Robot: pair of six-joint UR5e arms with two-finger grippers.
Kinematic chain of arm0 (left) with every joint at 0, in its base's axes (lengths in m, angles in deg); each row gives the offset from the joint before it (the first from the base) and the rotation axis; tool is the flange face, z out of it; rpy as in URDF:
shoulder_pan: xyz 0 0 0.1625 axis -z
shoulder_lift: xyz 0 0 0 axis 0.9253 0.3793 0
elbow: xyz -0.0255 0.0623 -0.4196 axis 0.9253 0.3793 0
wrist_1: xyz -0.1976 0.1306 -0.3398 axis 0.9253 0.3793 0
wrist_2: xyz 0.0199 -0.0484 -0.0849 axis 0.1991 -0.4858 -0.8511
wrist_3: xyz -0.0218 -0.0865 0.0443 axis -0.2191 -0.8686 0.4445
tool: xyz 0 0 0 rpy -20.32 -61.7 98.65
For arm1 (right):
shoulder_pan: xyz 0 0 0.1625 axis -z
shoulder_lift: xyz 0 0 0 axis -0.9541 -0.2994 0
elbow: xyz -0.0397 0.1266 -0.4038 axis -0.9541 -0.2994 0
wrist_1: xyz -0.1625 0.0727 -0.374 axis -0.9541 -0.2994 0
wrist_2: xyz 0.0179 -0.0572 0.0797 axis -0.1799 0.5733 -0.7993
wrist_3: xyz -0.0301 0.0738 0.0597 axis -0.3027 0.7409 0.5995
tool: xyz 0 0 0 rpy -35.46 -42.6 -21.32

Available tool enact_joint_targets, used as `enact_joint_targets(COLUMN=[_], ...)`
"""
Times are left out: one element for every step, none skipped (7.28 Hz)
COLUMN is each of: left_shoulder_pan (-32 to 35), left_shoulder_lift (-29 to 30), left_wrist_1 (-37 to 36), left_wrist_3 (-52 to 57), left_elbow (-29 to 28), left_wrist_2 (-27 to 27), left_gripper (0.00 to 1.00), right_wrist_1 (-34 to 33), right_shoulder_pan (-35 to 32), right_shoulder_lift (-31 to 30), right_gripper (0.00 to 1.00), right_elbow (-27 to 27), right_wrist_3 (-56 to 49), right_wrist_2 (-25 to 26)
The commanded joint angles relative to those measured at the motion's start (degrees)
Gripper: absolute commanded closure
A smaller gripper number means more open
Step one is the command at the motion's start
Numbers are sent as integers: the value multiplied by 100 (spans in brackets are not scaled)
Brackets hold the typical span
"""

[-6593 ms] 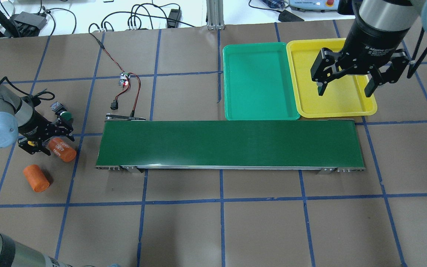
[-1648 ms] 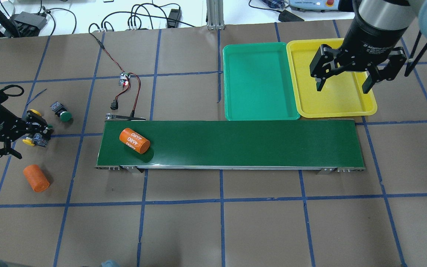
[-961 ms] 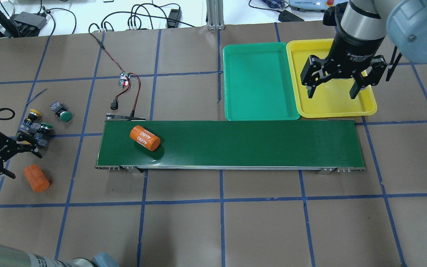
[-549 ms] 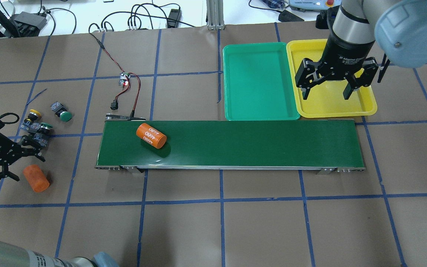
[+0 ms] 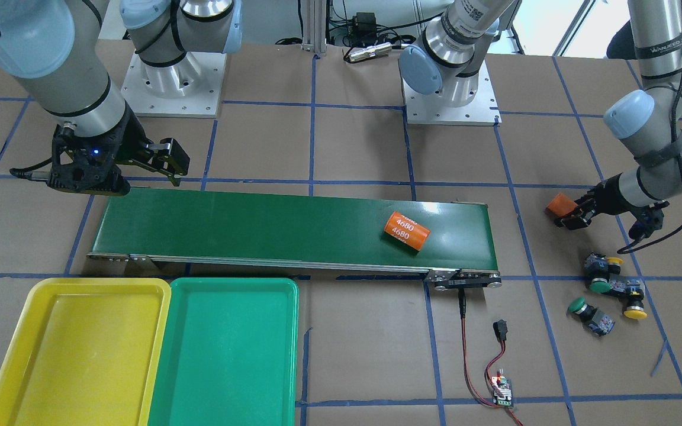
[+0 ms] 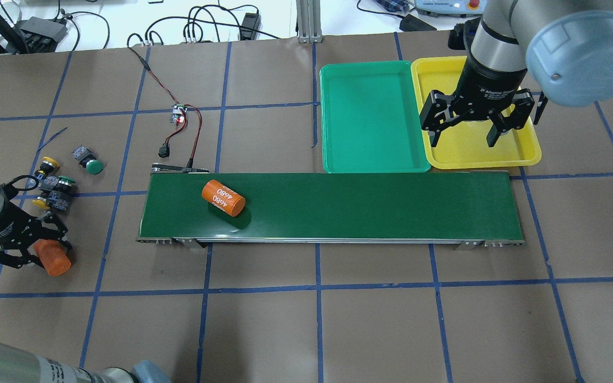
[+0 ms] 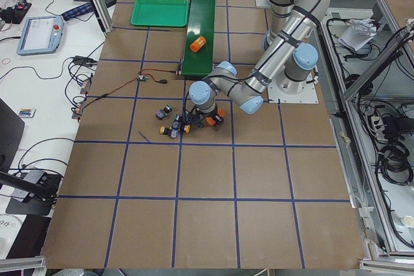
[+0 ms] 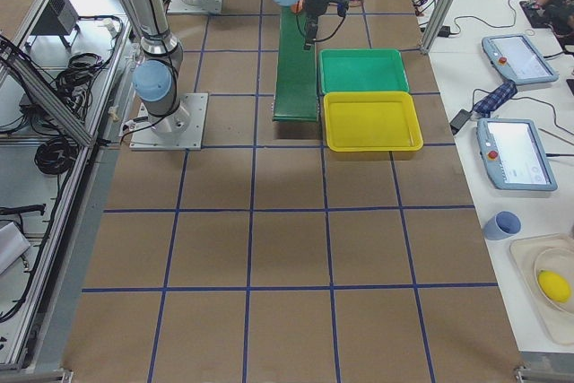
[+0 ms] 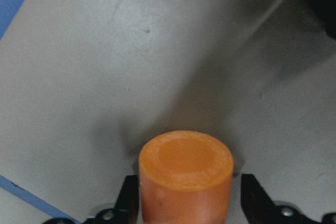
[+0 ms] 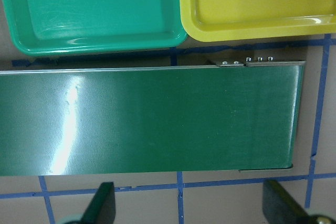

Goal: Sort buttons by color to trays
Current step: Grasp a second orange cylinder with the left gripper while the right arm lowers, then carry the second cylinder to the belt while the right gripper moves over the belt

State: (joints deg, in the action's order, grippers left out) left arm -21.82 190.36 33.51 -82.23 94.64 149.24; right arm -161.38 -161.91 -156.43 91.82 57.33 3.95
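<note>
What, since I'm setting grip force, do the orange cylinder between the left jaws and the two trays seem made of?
The orange cylinder looks matte, likely plastic, perhaps printed: its end face is dull and grainy, without glare. The yellow tray and green tray look like glossy moulded plastic, judging by soft highlights and rounded rims.

yellow tray (image 6: pixel 477 154) | green tray (image 6: pixel 373 117) | belt (image 6: pixel 365 207) dark green | cylinder (image 6: pixel 223 198) orange, white 4680 | table (image 6: pixel 370 330) brown, blue grid

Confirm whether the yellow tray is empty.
Empty. The yellow tray shows only bare plastic; the four buttons lie on the table.
</note>
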Motion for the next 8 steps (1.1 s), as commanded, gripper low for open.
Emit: enact_joint_targets(left_shoulder_pan=[7, 33, 95, 339, 768, 1207, 1620, 2025], left_shoulder_lift=[-127, -346, -592, -760, -909, -1050, -1173, -1270], left_wrist_1=[43, 322, 446, 447, 447, 517, 587, 649], left_wrist_3=[-27, -62, -306, -822, -1297, -1963, -2561, -3394], left_elbow=[1, -86, -130, -200, -331, -394, -403, -377], left_wrist_2=[18, -8, -69, -252, -245, -254, -271, -428], left_gripper=[100, 100, 100, 100, 100, 100, 100, 100], right_wrist_1=[-16, -16, -16, -16, -16, -16, -34, -95], right_shoulder_pan=[-6, -6, -6, -6, -6, -6, -15, -24], right_shoulder_lift=[33, 42, 42, 68, 86, 86, 86, 95], right_gripper=[0, 0, 0, 0, 0, 0, 0, 0], right_elbow=[5, 5, 5, 5, 5, 5, 5, 48], right_wrist_3=[0, 0, 0, 0, -9, -9, -17, -270], right_wrist_2=[-2, -2, -2, -2, -2, -2, -2, -2])
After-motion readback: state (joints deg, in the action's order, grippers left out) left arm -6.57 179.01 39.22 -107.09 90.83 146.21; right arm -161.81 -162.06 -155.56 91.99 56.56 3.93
